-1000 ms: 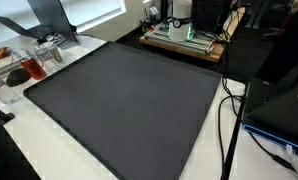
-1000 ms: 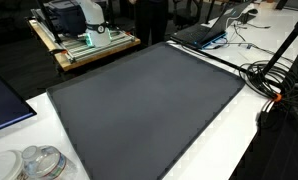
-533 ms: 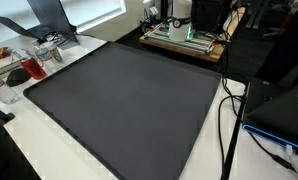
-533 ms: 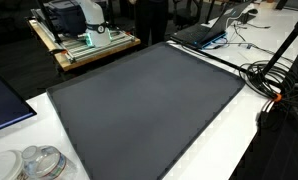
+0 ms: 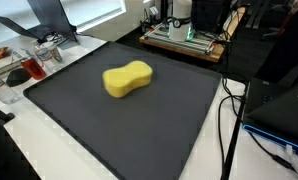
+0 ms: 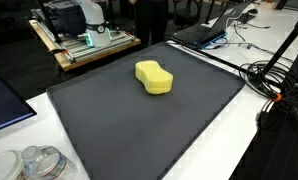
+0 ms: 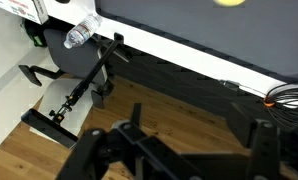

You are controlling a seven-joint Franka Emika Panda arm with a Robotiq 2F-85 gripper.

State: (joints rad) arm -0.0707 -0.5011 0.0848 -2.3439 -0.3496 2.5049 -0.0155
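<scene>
A yellow, peanut-shaped sponge (image 5: 127, 79) (image 6: 154, 77) lies flat on the dark grey mat (image 5: 109, 130) (image 6: 139, 130), toward its far part in both exterior views. My arm's base appears in both exterior views, but the gripper in neither. In the wrist view my gripper (image 7: 197, 122) hangs off the table over a wooden floor (image 7: 179, 100). Its two dark fingers stand wide apart with nothing between them. A sliver of the yellow sponge (image 7: 229, 3) shows at the top edge, far from the fingers.
A wooden cart with my arm's base stands behind the mat. A laptop (image 6: 204, 32) and cables (image 6: 274, 80) (image 5: 229, 110) lie at one side. Plastic containers (image 6: 39, 162) and a cluttered tray (image 5: 24, 65) sit near a corner. A bottle (image 7: 81, 35) shows at the table's edge, and a black stand (image 7: 84, 90) below the table.
The yellow sponge now lies on the mat, which was bare in the earlier frames. Nothing else in the exterior views has moved.
</scene>
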